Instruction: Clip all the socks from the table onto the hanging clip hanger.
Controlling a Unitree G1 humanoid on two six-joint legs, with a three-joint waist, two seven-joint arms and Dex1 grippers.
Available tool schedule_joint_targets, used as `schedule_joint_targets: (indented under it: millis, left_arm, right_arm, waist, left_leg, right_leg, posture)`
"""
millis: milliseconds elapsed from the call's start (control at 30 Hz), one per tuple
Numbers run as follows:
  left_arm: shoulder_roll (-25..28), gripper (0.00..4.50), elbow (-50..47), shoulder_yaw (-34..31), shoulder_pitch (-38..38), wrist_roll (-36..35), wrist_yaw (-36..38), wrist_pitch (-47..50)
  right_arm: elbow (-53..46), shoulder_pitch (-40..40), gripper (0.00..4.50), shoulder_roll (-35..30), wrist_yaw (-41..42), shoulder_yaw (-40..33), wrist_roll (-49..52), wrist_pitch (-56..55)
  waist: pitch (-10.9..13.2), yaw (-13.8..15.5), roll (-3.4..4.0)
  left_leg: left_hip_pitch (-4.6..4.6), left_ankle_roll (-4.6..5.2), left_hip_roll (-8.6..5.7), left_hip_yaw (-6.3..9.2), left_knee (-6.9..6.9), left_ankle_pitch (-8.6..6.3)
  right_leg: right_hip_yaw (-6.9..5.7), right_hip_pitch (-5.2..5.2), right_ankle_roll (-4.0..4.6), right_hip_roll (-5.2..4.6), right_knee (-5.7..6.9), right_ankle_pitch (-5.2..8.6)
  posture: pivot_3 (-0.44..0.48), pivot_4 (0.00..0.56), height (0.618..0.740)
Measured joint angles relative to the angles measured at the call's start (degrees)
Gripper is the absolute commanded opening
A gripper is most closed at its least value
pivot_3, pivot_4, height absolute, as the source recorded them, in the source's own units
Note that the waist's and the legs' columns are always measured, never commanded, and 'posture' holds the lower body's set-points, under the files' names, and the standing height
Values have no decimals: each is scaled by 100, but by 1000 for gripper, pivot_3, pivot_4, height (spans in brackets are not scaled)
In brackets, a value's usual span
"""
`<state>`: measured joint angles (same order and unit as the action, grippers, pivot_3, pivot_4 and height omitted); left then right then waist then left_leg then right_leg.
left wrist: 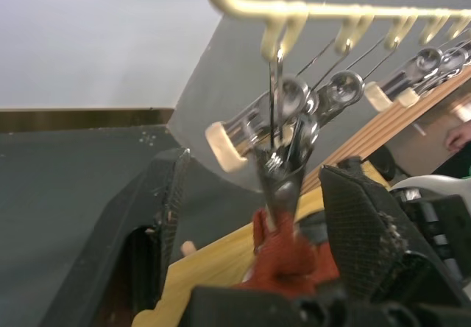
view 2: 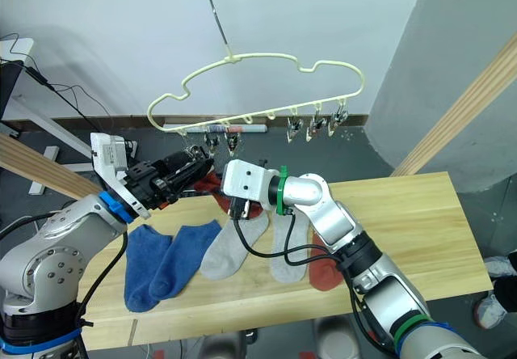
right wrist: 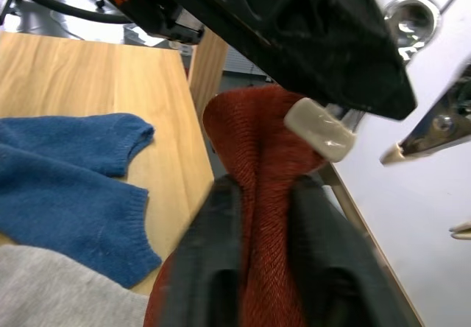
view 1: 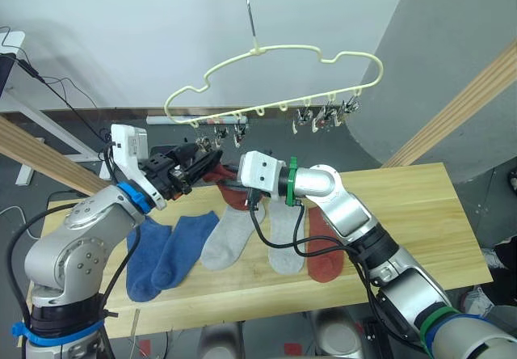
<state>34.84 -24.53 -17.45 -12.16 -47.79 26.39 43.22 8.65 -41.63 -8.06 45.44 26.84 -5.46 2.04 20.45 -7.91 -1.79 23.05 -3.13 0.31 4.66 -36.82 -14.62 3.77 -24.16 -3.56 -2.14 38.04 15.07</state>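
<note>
So the yellow hanger [view 1: 275, 76] hangs above the back edge of the counter [view 1: 404, 213], with its row of metal clips along the bottom wire. Both arms are up at the left end of that row. The right jaws [right wrist: 261, 216] are closed on a red sock [right wrist: 254, 157], pinching it between the two black fingers, and the sock's upper edge is right up against a clip [left wrist: 283, 172]. In the left wrist view that clip hangs straight down between the left fingers [left wrist: 360, 216], with its tip touching the red fabric [left wrist: 283, 246]. The left jaws [view 1: 202, 163] are spread open around the clip, though I can't tell whether they're actually pressing on it. Down on the counter the rest of the socks lie in a row: two blue ones [view 1: 166, 250] side by side at the left, two grey ones [view 1: 230, 234] next to them, and the other red one [view 1: 327, 254] at the right, partly under the right arm. A black cable [view 1: 275, 238] from the right wrist loops over the grey socks.
</note>
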Motion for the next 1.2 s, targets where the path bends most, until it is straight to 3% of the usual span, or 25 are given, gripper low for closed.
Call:
schedule_joint_targets:
  millis: [167, 267, 567, 767, 1200]
  left_arm:
    - [23, 3051, -80, 129, 148, 446, 54, -362]
    - [20, 3051, -177, 202, 370, 1053, 60, -947]
    - [-361, 3051, -620, 694, 832, 1840, 166, -1907]
    - [-948, 3051, -629, 1099, 755, 2453, -246, -2327]
    - [-1864, 3051, -53, 1372, 652, 3242, -908, -3000]
  right_arm:
    - [-418, 246, 1123, -261, 208, -24, 64, 199]
    - [-1196, 633, 1123, -889, 592, -193, 370, 594]
    - [-3270, 1143, 1123, -2549, 1345, -1738, 2198, 2474]
    - [-3770, 1135, 1123, -2959, 1119, -2579, 3144, 3516]
    - [-4246, 1391, 1123, -3409, 283, -3268, 3800, 4377]
  waist:
    - [0, 5, 1]
    - [2, 37, 2]
    - [8, 119, 7]
    - [9, 122, 7]
    - [10, 86, 5]
  left_leg:
    - [1, -2, 0, 1, 1, -1]
    - [9, -4, -2, 1, 1, -3]
    - [14, -2, 3, -8, -3, -4]
    - [18, -1, 3, -23, -8, -4]
    - [32, 1, 0, -22, -15, -5]
  right_leg:
    - [1, 0, 0, 0, -3, 0]
    - [1, -1, 0, -4, -12, 0]
    - [1, -2, 0, 3, -12, 0]
    - [1, -2, 0, 8, -12, 0]
    - [-9, -3, -2, 9, -17, -1]
  posture:
    - [-177, 374, 740]
    - [-180, 376, 740]
    - [-200, 374, 740]
    - [-239, 375, 740]
    - [-292, 369, 740]
